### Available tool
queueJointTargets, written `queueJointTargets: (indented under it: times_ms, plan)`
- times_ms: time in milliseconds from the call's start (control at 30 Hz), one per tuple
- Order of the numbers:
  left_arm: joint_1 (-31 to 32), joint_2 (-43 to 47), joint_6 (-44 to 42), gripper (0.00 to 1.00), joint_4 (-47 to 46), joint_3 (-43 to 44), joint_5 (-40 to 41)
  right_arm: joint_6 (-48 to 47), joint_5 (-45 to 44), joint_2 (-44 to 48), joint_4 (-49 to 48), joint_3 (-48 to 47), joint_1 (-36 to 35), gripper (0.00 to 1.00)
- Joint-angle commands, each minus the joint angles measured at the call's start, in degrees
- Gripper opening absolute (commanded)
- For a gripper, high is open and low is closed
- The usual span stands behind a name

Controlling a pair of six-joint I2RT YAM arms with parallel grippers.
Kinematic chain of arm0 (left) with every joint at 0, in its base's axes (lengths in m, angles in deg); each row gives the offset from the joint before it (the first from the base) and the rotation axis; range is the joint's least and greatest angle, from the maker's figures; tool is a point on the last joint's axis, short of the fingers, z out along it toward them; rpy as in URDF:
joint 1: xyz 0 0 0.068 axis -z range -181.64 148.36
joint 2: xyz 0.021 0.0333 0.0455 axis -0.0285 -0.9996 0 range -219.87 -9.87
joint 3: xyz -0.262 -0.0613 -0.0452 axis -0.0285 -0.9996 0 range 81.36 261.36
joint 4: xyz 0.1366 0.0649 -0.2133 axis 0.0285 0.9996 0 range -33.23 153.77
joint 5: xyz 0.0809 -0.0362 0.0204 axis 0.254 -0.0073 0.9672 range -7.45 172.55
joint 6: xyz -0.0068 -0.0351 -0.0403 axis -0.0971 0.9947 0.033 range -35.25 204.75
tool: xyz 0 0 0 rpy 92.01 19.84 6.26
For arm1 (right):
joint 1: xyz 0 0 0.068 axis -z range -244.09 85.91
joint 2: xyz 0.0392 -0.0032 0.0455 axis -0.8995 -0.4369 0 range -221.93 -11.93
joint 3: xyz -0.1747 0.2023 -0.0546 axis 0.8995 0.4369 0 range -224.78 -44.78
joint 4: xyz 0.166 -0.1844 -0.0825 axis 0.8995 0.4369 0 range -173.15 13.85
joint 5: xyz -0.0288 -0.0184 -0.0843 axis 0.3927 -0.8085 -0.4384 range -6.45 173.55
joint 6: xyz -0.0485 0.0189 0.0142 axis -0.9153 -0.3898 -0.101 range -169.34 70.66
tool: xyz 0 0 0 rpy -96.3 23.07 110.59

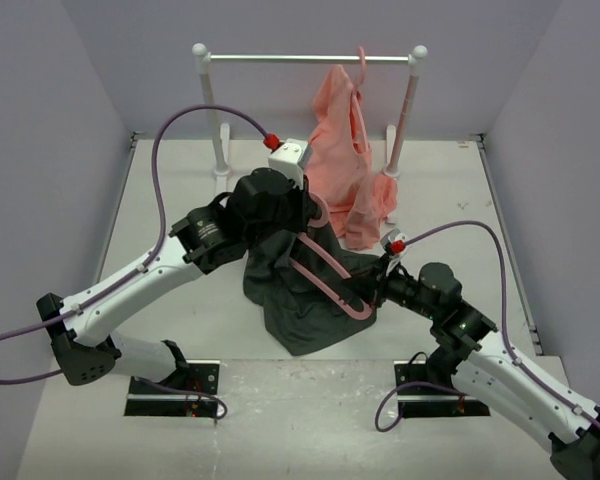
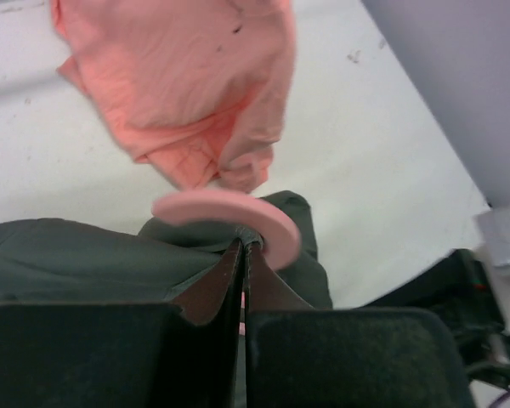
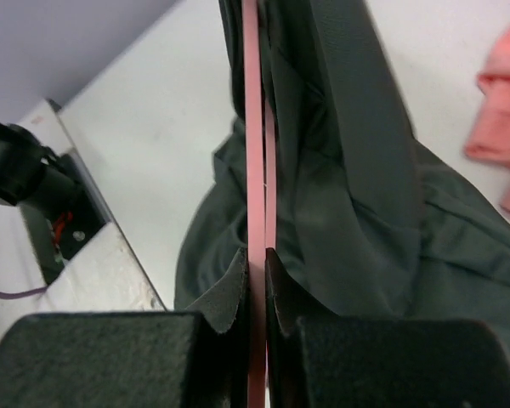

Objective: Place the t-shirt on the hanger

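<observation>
At mid-table, the t-shirt (image 1: 300, 320) hangs bunched around the hanger (image 3: 254, 127), its lower cloth pooling on the table (image 1: 180, 180). The left gripper (image 2: 243, 253) pinches tight on the t-shirt's cloth beside the hanger, and the right gripper (image 3: 257, 259) is clamped on the hanger's thin bar. Behind them, a pink garment (image 1: 342, 150) dangles from the rack (image 1: 280, 58).
</observation>
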Motion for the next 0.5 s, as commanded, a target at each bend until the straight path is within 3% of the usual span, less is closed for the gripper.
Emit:
queueJointTargets:
  times_ms: [0, 100, 167, 333, 467]
  plan:
    - [5.54, 1.37, -4.27, 0.00, 0.02, 9.28, -0.01, 1.70, 7.40, 2.40, -28.05, 4.54, -0.23, 0.00]
    - [6.40, -0.35, -6.33, 0.00, 4.28, 14.54, 1.48, 0.10, 10.29, 4.21, -34.11, 6.72, -0.20, 0.00]
    - [6.41, -2.17, -7.17, 0.00, 9.37, 19.39, 9.66, -1.51, 10.28, 5.96, -35.46, 7.28, -0.23, 0.00]
    - [5.54, -5.73, -7.89, 0.00, 17.57, 28.76, 20.22, -4.70, 9.24, 5.85, -32.83, 6.18, -0.15, 0.00]
    - [4.66, -6.43, -8.39, 0.00, 17.12, 32.63, 23.87, -5.67, 8.60, 1.27, -26.02, 3.01, -0.12, 0.00]
